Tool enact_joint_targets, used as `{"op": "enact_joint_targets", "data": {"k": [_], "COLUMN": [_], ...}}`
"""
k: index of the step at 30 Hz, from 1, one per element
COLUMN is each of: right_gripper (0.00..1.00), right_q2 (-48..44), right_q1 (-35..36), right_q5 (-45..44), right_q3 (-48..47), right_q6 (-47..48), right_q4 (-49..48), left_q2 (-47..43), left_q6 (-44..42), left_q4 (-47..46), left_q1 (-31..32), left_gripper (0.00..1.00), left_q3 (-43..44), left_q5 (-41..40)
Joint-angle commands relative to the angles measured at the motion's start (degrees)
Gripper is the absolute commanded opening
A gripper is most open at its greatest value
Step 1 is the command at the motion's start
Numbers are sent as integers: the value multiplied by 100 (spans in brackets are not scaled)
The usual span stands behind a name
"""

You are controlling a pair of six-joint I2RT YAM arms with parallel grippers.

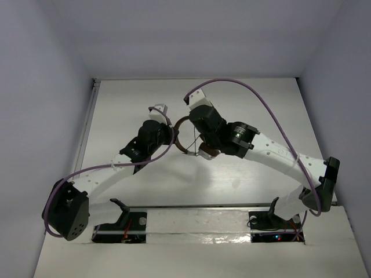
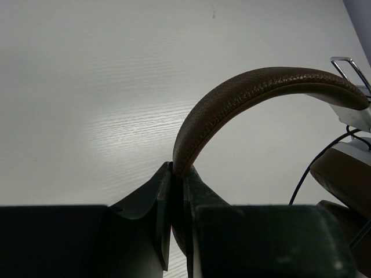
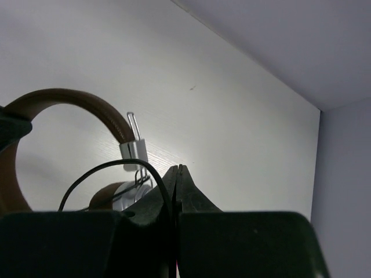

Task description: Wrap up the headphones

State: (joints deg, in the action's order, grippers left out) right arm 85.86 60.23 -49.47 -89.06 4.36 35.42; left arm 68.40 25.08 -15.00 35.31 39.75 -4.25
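Observation:
The headphones (image 1: pixel 184 138) are held up over the middle of the table between both arms. My left gripper (image 2: pixel 178 171) is shut on the brown headband (image 2: pixel 255 87), which arcs up and to the right toward a silver slider (image 2: pixel 351 110) and the brown ear pads (image 2: pixel 348 174). In the top view the left gripper (image 1: pixel 172 132) sits at the headband's left side. My right gripper (image 3: pixel 178 168) is shut on the thin dark cord (image 3: pixel 110 165), which loops over and runs down between its fingers. The headband (image 3: pixel 69 98) and a silver cup (image 3: pixel 124 194) lie to its left. In the top view the right gripper (image 1: pixel 193 114) is by the headband's top.
The white table (image 1: pixel 249 104) is boxed in by pale walls at the back and sides. Thick purple arm cables (image 1: pixel 255 95) arch over the right arm and loop by the left base (image 1: pixel 58 191). Two black stands (image 1: pixel 122 205) sit at the near edge.

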Motion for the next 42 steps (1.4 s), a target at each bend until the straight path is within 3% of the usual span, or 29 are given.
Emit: {"op": "enact_joint_targets", "data": {"k": [1, 18, 31, 36, 42], "right_gripper": [0, 1, 5, 13, 12], "right_q2": [-202, -948, -1845, -2161, -2232], "right_q1": [-116, -740, -846, -899, -1056], "right_q5": [-299, -405, 1394, 2283, 2478], "right_q3": [99, 1153, 2164, 2717, 3078], "right_q6": [320, -628, -1587, -1816, -1974], "right_q4": [-404, -1010, -1950, -2785, -3137], "left_q2": [-240, -529, -688, -740, -819], "left_q6": [-196, 75, 998, 1420, 1579], "left_q4": [-705, -1242, -2101, -2472, -2421], "left_q1": [73, 2, -647, -710, -815], "left_gripper": [0, 0, 0, 0, 0], "left_q3": [24, -55, -72, -204, -99], "left_q5": [686, 1682, 3060, 3123, 3063]}}
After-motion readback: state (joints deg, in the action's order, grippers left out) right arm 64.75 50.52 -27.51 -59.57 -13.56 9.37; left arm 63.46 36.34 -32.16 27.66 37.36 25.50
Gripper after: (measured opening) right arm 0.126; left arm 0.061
